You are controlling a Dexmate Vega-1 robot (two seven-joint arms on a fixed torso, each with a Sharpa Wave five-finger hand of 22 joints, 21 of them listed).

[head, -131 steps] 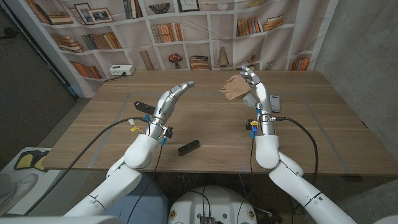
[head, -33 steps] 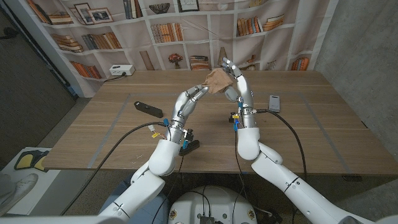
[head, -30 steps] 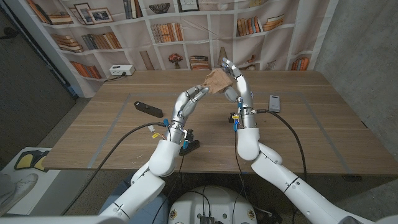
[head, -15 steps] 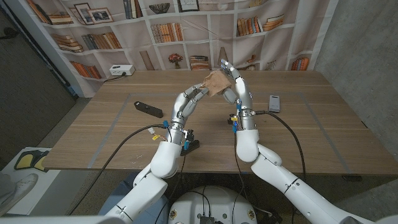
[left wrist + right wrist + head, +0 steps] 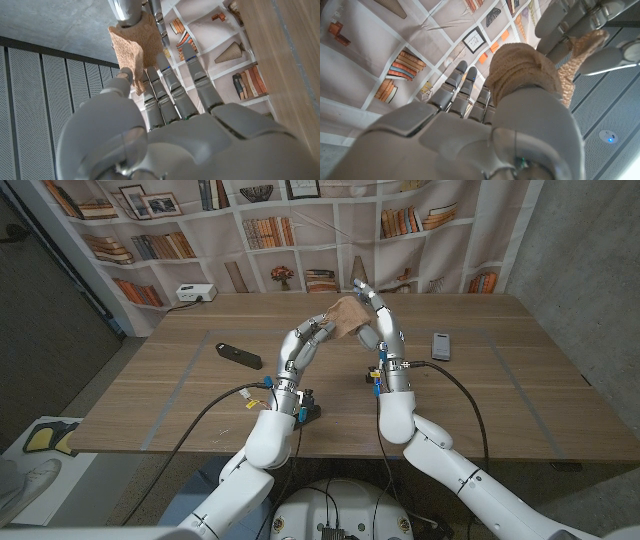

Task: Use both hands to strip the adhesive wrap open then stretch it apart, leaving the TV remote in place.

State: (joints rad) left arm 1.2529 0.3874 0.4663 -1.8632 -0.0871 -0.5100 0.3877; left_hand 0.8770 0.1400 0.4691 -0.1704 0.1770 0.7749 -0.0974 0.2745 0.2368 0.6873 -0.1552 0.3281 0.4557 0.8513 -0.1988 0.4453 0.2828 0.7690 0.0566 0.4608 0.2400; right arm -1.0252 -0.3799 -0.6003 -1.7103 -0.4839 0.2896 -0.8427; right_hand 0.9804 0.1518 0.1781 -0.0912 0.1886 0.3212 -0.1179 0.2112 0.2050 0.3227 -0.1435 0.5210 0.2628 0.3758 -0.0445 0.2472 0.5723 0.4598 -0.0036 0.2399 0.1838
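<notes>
The wooden bench (image 5: pixel 520 390) is a pale plank surface marked with faint taped lines, and it runs back to a wall printed with bookshelves. On its left half a dark, flat remote-like bar (image 5: pixel 238 356) lies at a slant, and a white power box (image 5: pixel 195 293) sits at the far left corner against the wall. On the right half a small grey phone-like slab (image 5: pixel 441 345) lies flat, well apart from the bar, while a short black object (image 5: pixel 308 413) rests near the front edge just beside the left arm.
</notes>
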